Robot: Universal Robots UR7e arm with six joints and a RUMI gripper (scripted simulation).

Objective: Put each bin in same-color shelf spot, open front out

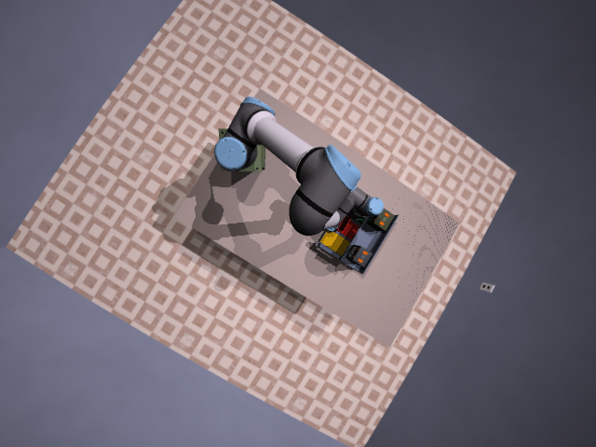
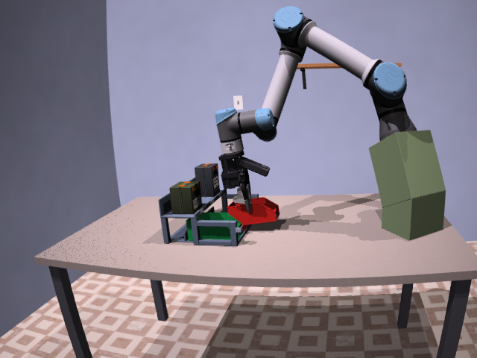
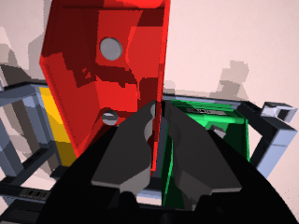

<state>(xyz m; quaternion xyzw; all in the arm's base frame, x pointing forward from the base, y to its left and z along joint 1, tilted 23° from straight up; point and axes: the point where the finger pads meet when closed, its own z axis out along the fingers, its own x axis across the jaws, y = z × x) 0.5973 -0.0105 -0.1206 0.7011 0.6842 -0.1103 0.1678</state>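
Note:
My gripper (image 2: 248, 209) (image 3: 159, 101) is shut on a side wall of the red bin (image 1: 345, 225) (image 2: 259, 213) (image 3: 79, 28). The red bin is held above the table, slightly tilted, at the open side of the grey shelf (image 1: 370, 237) (image 2: 165, 227) (image 3: 276, 145). Two grey round parts show inside it in the wrist view. The green bin (image 2: 209, 231) (image 3: 221, 119) stands in the shelf at one end. The yellow bin (image 1: 334, 242) (image 3: 56, 126) is in the shelf at the other end. The red bin is between them as seen from above. The red mark is hidden.
An olive box (image 1: 384, 219) (image 2: 185, 198) and a dark grey box (image 1: 360, 256) (image 2: 208, 179) with orange marks stand on the shelf's upper board, beside my gripper and wrist. Shelf posts and side rails stand close to the bins.

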